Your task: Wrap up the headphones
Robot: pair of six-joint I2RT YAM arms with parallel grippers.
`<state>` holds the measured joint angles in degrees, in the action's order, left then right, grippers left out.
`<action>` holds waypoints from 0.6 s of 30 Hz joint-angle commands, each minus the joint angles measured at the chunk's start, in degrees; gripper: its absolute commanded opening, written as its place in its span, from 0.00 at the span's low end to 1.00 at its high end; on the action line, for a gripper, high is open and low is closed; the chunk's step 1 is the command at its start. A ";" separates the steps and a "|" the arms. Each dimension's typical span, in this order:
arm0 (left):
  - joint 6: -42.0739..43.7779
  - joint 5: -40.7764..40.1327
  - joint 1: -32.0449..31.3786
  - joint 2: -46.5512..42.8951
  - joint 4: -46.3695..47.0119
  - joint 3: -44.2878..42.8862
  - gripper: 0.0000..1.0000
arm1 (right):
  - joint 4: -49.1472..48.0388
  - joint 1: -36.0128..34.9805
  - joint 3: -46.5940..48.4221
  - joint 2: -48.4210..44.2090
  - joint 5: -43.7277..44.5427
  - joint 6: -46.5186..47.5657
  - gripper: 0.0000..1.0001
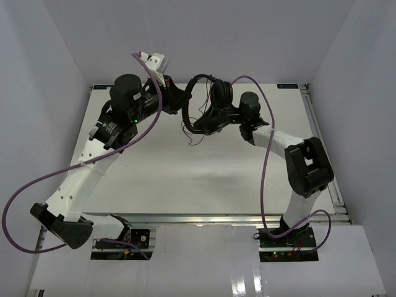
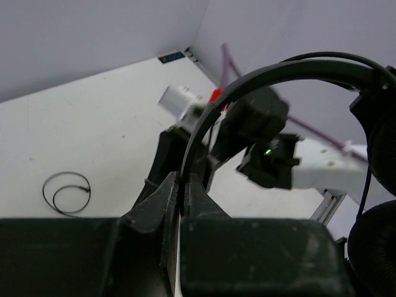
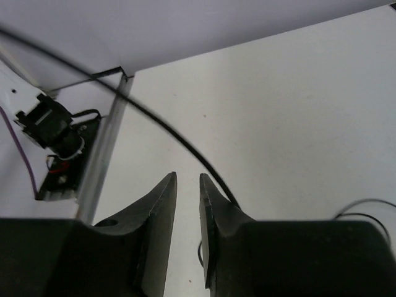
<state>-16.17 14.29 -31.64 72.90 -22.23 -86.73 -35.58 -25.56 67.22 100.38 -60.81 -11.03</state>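
Single headphones (image 1: pixel 221 94), arch leftward, left jaws clamping

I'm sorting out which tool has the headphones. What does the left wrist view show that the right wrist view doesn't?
Only the left wrist view: the left tool shut on the headphones at their top arch, both earcups, and the right arm beyond. Only the right wrist view: the right tool, fingers narrowly parted, with the cord running past one finger; whether it grips anything is unclear. Both: the white table with loose cord loops lying on it.
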 commanded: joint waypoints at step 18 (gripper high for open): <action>-2.68 -13.10 -0.18 3.55 -10.18 -17.87 0.00 | 0.59 -5.86 0.61 1.02 -0.29 4.84 0.43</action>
<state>-19.21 7.52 -31.64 76.82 -31.85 -102.15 -64.61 -30.87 71.06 112.84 -63.77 -38.62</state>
